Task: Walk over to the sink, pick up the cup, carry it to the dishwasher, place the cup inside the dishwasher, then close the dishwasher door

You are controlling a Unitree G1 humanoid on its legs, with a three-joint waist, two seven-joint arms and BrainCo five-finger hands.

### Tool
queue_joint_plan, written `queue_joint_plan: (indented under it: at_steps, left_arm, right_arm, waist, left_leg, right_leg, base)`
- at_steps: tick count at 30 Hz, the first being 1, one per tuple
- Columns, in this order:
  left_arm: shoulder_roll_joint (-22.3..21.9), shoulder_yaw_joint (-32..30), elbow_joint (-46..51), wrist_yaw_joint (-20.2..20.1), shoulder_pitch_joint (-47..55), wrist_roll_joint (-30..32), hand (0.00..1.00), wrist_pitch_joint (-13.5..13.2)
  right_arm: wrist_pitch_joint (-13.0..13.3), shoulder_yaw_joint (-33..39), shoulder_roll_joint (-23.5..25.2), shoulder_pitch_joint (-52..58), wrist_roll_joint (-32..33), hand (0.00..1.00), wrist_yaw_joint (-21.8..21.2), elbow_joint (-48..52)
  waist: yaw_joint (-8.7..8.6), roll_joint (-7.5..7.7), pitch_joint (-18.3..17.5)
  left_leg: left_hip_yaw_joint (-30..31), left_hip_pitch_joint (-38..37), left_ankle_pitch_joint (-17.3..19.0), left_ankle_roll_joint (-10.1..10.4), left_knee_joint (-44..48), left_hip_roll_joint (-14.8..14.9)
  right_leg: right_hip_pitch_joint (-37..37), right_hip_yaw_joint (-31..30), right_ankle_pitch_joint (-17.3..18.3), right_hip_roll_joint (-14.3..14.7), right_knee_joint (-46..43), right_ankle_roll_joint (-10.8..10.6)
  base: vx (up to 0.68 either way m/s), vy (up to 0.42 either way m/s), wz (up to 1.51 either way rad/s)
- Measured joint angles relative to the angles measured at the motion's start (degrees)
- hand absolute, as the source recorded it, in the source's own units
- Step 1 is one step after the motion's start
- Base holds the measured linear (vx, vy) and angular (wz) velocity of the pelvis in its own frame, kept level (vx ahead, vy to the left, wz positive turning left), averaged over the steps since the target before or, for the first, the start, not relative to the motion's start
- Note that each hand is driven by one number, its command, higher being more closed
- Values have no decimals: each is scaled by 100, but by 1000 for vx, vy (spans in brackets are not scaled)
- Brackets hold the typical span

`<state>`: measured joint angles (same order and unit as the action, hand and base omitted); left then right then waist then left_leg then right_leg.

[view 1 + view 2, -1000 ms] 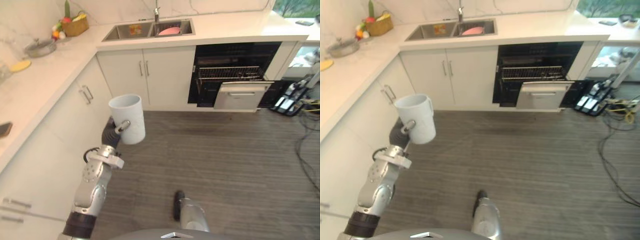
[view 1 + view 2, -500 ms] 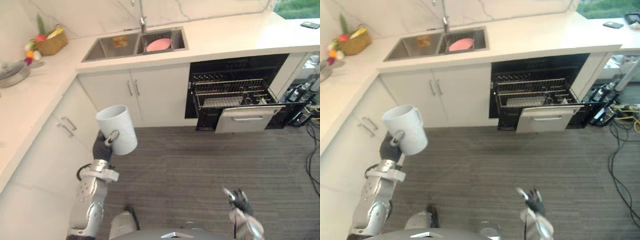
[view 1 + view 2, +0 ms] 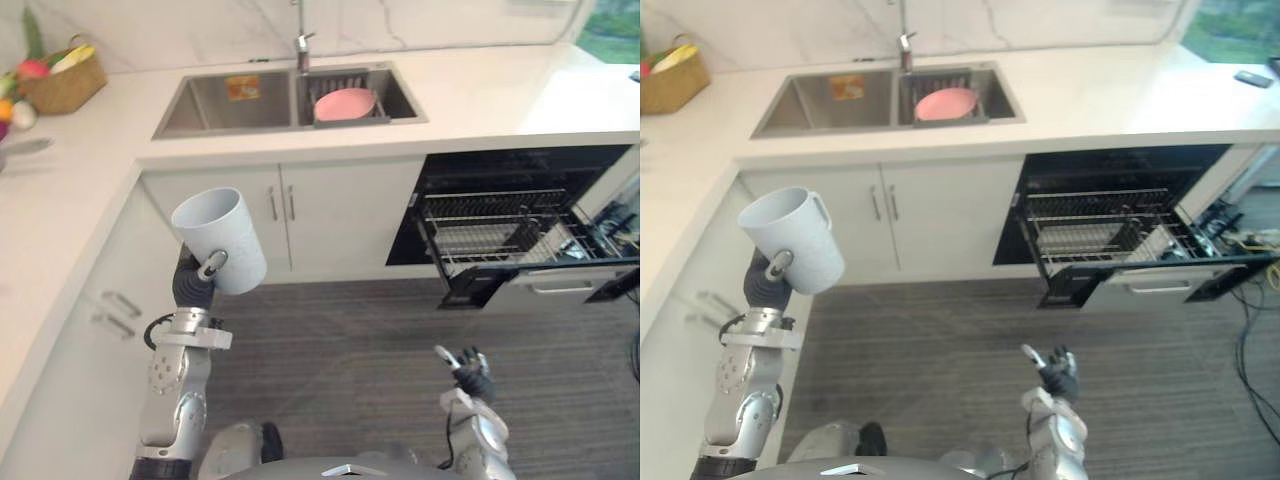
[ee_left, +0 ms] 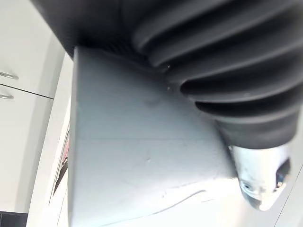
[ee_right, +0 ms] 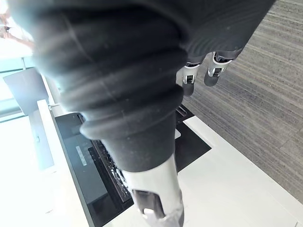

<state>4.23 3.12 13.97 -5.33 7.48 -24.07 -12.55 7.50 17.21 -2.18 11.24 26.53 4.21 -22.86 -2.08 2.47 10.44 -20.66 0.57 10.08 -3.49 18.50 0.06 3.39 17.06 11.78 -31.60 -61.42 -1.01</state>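
Holding the cup up, left of the open dishwasher

The left robot hand (image 3: 190, 287) has its thumb and fingers closed round the cup (image 3: 220, 240). The cup is a smooth, pale grey-white cylinder with a plain round rim and a loop handle on its side. It is carried in the air, tilted, with its mouth up and leaning to the left. It hangs in front of the flat white cabinet doors (image 3: 250, 215) below the sink (image 3: 225, 102). In the left wrist view the cup's matte wall lies right against the dark ribbed cover.

The right robot hand (image 3: 468, 362) hangs low and near, over the grey, streaked plank floor (image 3: 350, 330). Its fingers (image 5: 210, 75) are loosely spread and hold nothing.

On the far side, the steel double sink is set into the glossy white tabletop (image 3: 480, 95). A round pink plate (image 3: 345, 103) lies in its right basin, and a chrome tap (image 3: 302, 48) stands behind it. At the far left sits a woven basket (image 3: 58, 88) of fruit. To the right, the dishwasher (image 3: 500, 200) shows as a black cavity, with its wire rack (image 3: 490, 235) pulled out over the lowered door (image 3: 560, 290).
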Motion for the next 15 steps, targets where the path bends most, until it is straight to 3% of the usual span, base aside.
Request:
queue_joint_plan:
  at_steps: [2, 3, 4, 7, 8, 9, 10, 11, 12, 15]
  left_arm:
    - [29, 159, -3, 7, -61, 68, 100, -42]
    - [34, 176, -3, -6, -88, 69, 100, -55]
    - [114, 205, -16, -18, -211, 70, 100, -112]
    - [313, 191, -199, -4, -429, 66, 100, -154]
    - [454, 186, -282, 11, -410, 61, 100, -154]
    - [506, 153, -319, 11, -339, 55, 100, -157]
    - [481, 143, -365, 25, -306, 51, 100, -152]
    - [309, 154, -476, 36, -302, 46, 100, -123]
    - [163, 188, -502, 10, -347, 46, 100, -96]
    - [-12, 389, -480, -94, -565, 53, 100, -80]
  right_arm:
    - [-36, -18, 41, 316, 0, 0, 19, 407]
    - [-27, -9, 39, 437, 0, 0, 19, 522]
    - [-14, 10, 36, 593, 0, 0, 13, 632]
    - [-9, 87, 41, 665, 2, 0, -6, 627]
    - [75, 103, 4, 772, -1, 0, -23, 637]
    - [112, 28, -57, 951, -10, 0, -47, 663]
    - [123, -38, -97, 1025, -23, 0, -48, 695]
    - [123, -70, -202, 1060, -121, 0, -43, 803]
    - [134, -50, -269, 1032, -196, 0, -42, 952]
    - [142, -9, -227, 953, -225, 0, -46, 1189]
  waist:
    - [-150, -157, 40]
    - [-185, -194, 42]
    - [-235, -255, 69]
    - [-287, -195, 37]
    - [-276, -4, -20]
    - [-271, 78, -99]
    - [-256, 49, -171]
    - [-273, -234, -221]
    - [-301, -426, -243]
    - [-267, -552, -264]
  left_leg:
    - [-15, -534, -23, 85, -551, 158]
    - [-83, -649, -35, 138, -658, 237]
    - [-239, -848, 0, 353, -770, 420]
    - [-431, -1010, 158, 610, -770, 565]
    - [-471, -1358, 349, 916, -778, 536]
    - [-493, -1537, 479, 1112, -751, 517]
    - [-516, -1612, 543, 1209, -740, 571]
    - [-525, -1676, 692, 1322, -680, 865]
    - [-521, -1633, 745, 1293, -673, 1048]
    - [-508, -1586, 669, 1240, -882, 1028]
  right_leg:
    - [570, 497, 501, 436, 235, 20]
    - [715, 701, 564, 554, 664, 20]
    - [1143, 1050, 364, 895, 2266, 43]
    - [1399, 1051, -576, 1146, 4195, 9]
    - [1350, 1158, -913, 1142, 4595, 138]
    - [1310, 1212, -1532, 1111, 4595, 542]
    - [1306, 1256, -1912, 1090, 4508, 551]
    - [1319, 1349, -1935, 1221, 4255, 477]
    - [1387, 1362, -1724, 1392, 4147, 374]
    - [1348, 1430, -1516, 1528, 4080, 317]
  base:
    - [279, 91, -17]
    - [423, 6, -26]
    - [313, -21, -31]
    - [334, -92, -24]
    - [410, -145, -30]
    - [570, -219, -33]
    - [425, -179, -27]
    - [568, -212, -14]
    - [415, -145, -11]
    - [234, -88, 2]
